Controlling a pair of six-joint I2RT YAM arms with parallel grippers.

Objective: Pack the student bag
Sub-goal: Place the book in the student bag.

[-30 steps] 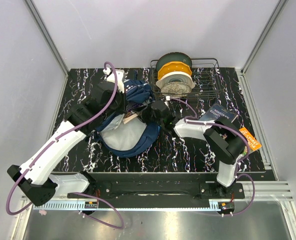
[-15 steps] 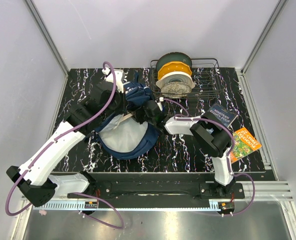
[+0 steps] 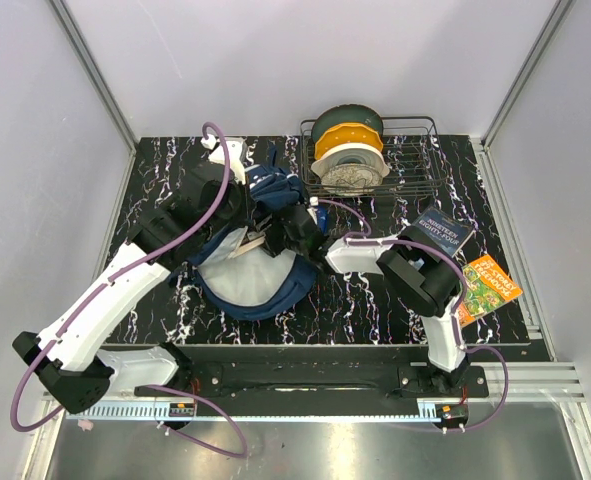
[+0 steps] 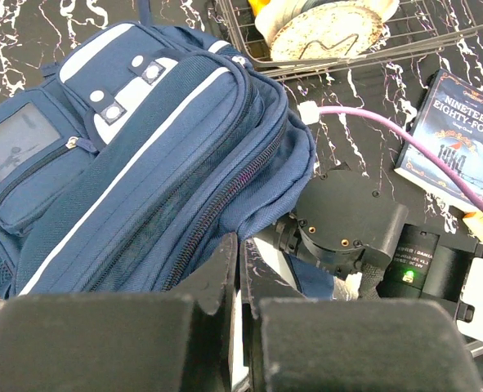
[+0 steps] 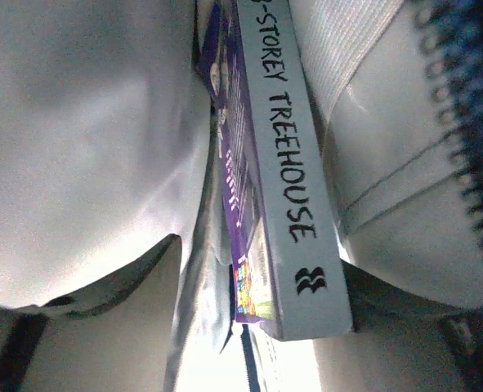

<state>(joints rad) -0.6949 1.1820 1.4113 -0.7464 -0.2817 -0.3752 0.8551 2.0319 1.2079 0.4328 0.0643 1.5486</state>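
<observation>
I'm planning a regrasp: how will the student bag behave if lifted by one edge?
Probably floppy: the student bag is soft fabric, slumped and creased. It sags open, so it would likely fold when lifted.

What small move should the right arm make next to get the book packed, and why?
Probably ease the right claw slightly deeper into the student bag. The Treehouse book is already between folds of pale lining, and the left claw pinches the bag's edge, holding the mouth open.
</observation>
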